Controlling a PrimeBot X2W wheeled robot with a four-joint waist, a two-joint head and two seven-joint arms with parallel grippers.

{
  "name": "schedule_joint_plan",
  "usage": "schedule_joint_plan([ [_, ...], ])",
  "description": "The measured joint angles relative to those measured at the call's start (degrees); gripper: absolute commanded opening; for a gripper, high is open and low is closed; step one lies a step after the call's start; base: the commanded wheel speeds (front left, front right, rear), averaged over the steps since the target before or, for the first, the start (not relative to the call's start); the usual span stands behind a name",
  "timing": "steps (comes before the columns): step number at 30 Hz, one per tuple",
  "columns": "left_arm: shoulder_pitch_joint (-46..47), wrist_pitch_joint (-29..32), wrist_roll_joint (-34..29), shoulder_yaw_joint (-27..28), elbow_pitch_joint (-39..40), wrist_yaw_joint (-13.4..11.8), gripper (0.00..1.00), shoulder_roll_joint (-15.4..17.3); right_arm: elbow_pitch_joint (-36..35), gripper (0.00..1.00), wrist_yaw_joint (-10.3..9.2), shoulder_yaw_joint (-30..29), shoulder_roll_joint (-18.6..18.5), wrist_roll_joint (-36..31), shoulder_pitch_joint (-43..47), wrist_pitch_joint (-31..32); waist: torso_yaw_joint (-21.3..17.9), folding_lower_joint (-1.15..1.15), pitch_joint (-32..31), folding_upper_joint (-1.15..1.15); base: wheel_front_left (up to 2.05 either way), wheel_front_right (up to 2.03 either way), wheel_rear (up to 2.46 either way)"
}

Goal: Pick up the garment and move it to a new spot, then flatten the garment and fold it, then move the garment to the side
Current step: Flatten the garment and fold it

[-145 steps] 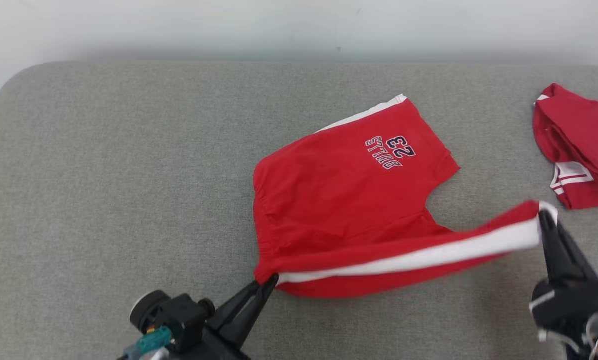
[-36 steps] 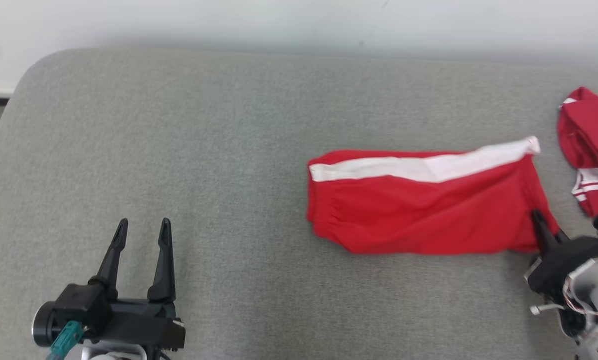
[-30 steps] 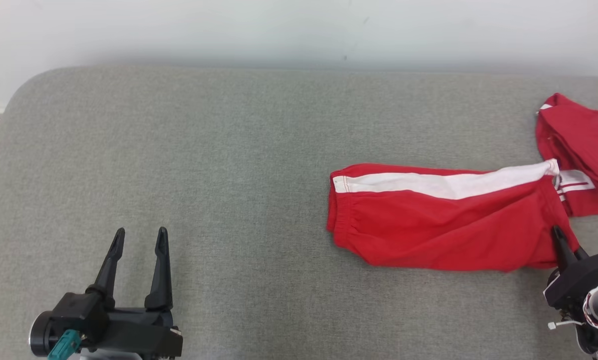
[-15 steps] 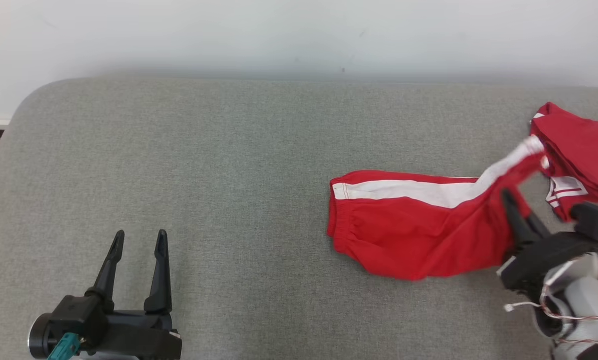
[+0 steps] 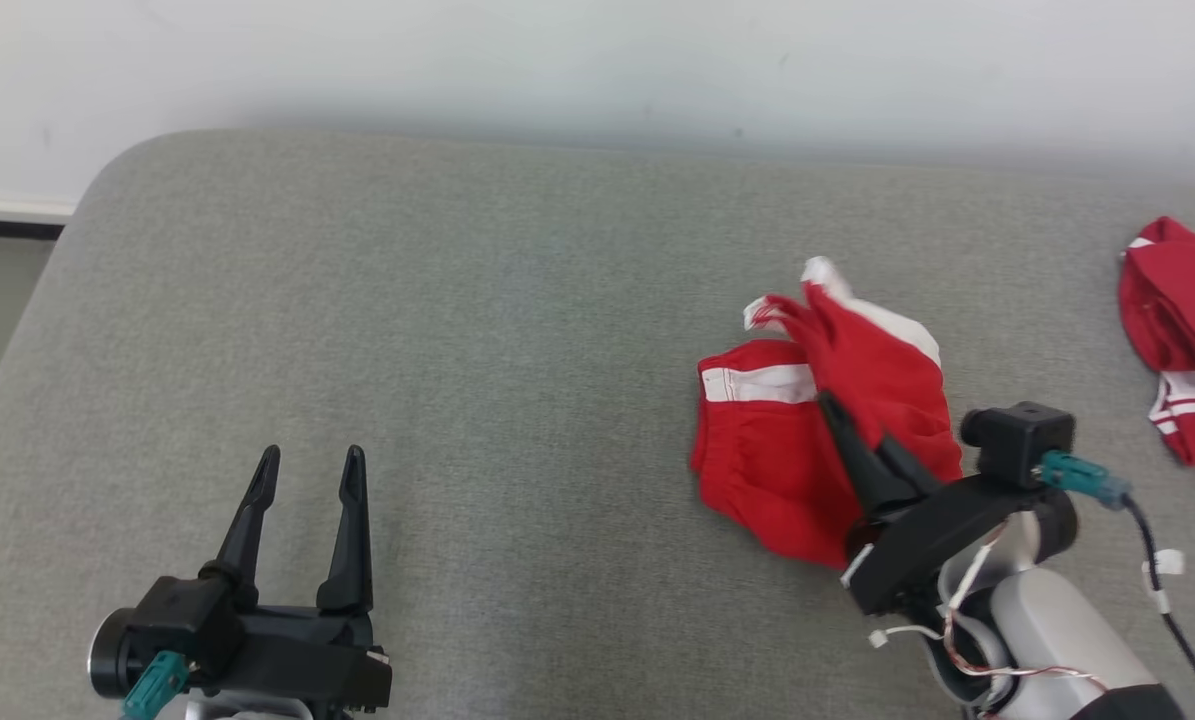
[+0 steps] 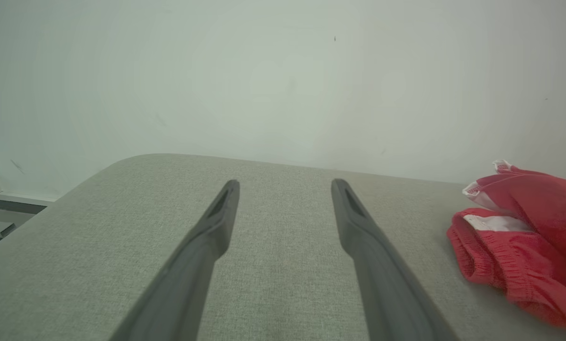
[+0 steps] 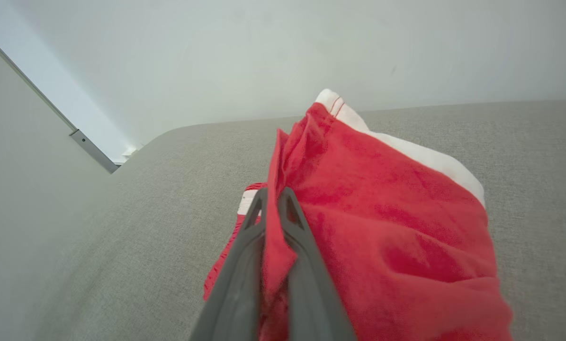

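Clamped on the red shorts [image 5: 767,480], the right jaws are folding the leg end, flat a moment ago, over the waist, while the left jaws are waiting apart.

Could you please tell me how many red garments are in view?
2. The red shorts lie right of centre, one end pinched in the right gripper; the other red garment lies at the far right edge, partly cut off, so more may be hidden.

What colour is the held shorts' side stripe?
White stripe on red shorts; best in right wrist view.
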State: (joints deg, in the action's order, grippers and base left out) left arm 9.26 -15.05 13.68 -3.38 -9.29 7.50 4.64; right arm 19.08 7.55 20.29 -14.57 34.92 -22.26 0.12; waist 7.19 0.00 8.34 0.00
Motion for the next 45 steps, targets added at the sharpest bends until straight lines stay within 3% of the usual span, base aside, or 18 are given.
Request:
schedule_joint_plan([
  [9, 1.3, 0.0, 0.4, -0.8, -0.6, 0.0, 1.00, -0.7, -1.2, 0.00, 0.00, 0.8, 4.7, -3.3, 2.3, 3.9, 2.6, 0.00, 1.9, 0.00, 0.00, 0.00, 0.00],
  [16, 1.8, 0.0, 0.4, -0.8, -1.3, 0.0, 1.00, -1.0, 0.9, 0.00, 0.00, 1.4, 7.4, -3.9, 3.1, 3.1, 2.8, 0.01, 2.6, 0.00, 0.00, 0.00, 0.00],
  [17, 1.9, 0.0, 0.4, -0.9, -1.4, 0.0, 1.00, -1.0, 1.2, 0.25, 0.00, 1.3, 7.5, -3.9, 3.1, 2.4, 2.7, 0.01, 2.5, 0.00, 0.00, 0.00, 0.00],
  [18, 1.9, 0.0, 0.4, -0.9, -1.5, 0.0, 1.00, -1.0, 1.4, 0.83, 0.00, 0.6, 7.8, -3.7, 3.1, 1.8, 2.7, 0.01, 2.4, 0.00, 0.00, 0.00, 0.00],
  [19, 1.9, 0.0, 0.4, -0.9, -1.5, 0.0, 1.00, -1.0, 1.4, 1.00, 0.00, 0.3, 7.9, -3.6, 3.0, 1.2, 2.6, 0.01, 2.3, 0.00, 0.00, 0.00, 0.00],
  [25, 1.8, 0.0, 0.4, -0.3, -1.5, 0.0, 1.00, -0.9, -1.4, 1.00, 0.00, -3.5, 6.4, -3.7, 2.2, -4.1, 1.7, 0.01, 1.7, 0.00, 0.00, 0.00, 0.00],
  [34, 0.7, 0.0, 0.2, 0.0, -1.2, 0.0, 1.00, -0.3, -3.4, 1.00, 0.00, -14.9, 3.2, -4.7, 2.3, -9.3, 0.7, 0.01, 1.0, 0.00, 0.00, 0.00, 0.00],
  [35, 0.7, 0.0, 0.2, 0.0, -1.2, 0.0, 1.00, -0.3, -3.4, 0.79, 0.00, -14.9, 3.2, -4.7, 2.3, -9.3, 0.7, 0.01, 1.0, 0.00, 0.00, 0.00, 0.00],
  [37, 0.5, 0.0, 0.1, 0.1, -1.2, 0.0, 1.00, -0.1, -2.8, 0.15, 0.00, -15.8, 2.5, -5.8, 2.3, -9.2, 0.7, 0.00, 1.1, 0.00, 0.00, 0.00, 0.00],
  [38, 0.5, 0.0, 0.1, 0.0, -1.2, 0.0, 1.00, 0.0, -2.4, 0.00, 0.00, -15.9, 1.9, -6.4, 2.3, -9.2, 0.8, 0.00, 1.2, 0.00, 0.00, 0.00, 0.00],
  [45, 0.8, 0.0, 0.2, -0.5, -1.2, 0.0, 1.00, 0.3, 4.7, 0.00, 0.00, -14.6, 1.0, -9.4, 0.0, -10.1, 1.8, 0.01, 1.8, 0.00, 0.00, 0.00, 0.00],
])
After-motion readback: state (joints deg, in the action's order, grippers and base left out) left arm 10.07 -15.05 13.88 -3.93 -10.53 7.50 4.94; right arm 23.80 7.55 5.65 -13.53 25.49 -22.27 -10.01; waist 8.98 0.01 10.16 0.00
